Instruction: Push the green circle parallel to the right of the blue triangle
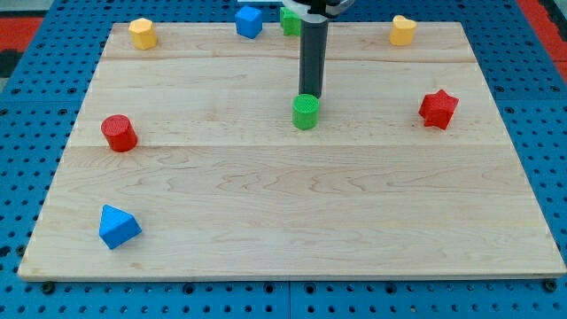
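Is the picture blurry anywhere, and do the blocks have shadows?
In the camera view, the green circle, blue triangle and my tip, touching the circle's top side, look sharp; lighting is soft and even, shadows are faint, and no glare shows on the board.

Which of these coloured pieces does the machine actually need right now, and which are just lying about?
Needed for the job:
green circle
blue triangle
my tip, touching the green circle's far side

Just lying about:
red cylinder
red star
yellow block
yellow block
blue cube
green block, partly hidden
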{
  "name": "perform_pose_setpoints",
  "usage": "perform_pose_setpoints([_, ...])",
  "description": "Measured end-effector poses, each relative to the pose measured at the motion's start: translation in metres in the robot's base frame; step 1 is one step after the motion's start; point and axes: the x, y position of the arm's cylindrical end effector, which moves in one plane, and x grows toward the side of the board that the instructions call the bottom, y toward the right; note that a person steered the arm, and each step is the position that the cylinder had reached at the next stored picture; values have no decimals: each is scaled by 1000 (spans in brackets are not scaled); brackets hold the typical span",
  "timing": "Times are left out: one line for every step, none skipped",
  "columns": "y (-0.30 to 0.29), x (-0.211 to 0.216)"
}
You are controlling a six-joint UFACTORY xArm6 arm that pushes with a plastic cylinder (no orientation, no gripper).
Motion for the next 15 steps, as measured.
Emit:
perform_pose_setpoints([34,37])
perform_pose_setpoints([41,46])
perform_pose_setpoints([7,22])
perform_pose_setpoints([-36,21])
perform_pose_setpoints([-11,53])
perform_pose_setpoints([84,60])
perform_pose_setpoints([111,87])
perform_pose_setpoints([98,79])
perform_pose_setpoints([104,78])
perform_pose_setpoints([113,78])
perform_pose_setpoints([111,80])
perform_pose_setpoints([111,59])
perform_pose_setpoints([96,51])
perform_pose_setpoints([105,77])
perform_pose_setpoints([123,81])
